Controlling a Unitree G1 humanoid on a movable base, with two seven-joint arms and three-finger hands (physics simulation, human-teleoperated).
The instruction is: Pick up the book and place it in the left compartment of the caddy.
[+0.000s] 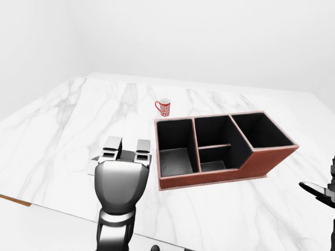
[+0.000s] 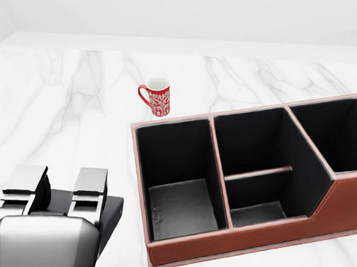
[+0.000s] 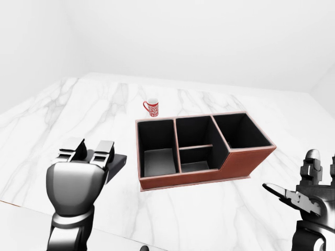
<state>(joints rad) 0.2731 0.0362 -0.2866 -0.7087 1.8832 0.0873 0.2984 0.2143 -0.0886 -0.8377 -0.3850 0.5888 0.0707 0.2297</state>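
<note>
A dark flat book (image 2: 109,212) sits under the fingers (image 2: 88,187) of my left hand (image 2: 59,190), which is shut on it at the bottom left of the head view. Only the book's right edge shows past the hand. It hangs just left of the brown caddy (image 2: 244,240), whose black left compartment (image 2: 181,202) has nothing in it. In the right-eye view my right hand (image 3: 310,192) hovers at the bottom right, well right of the caddy, with fingers spread and holding nothing.
A red and white patterned mug (image 2: 157,97) stands on the marble table (image 2: 57,104) just above the caddy's left corner. The caddy's middle compartment (image 2: 258,165) is split by a low divider. The table's near edge (image 1: 15,201) shows at the bottom left of the left-eye view.
</note>
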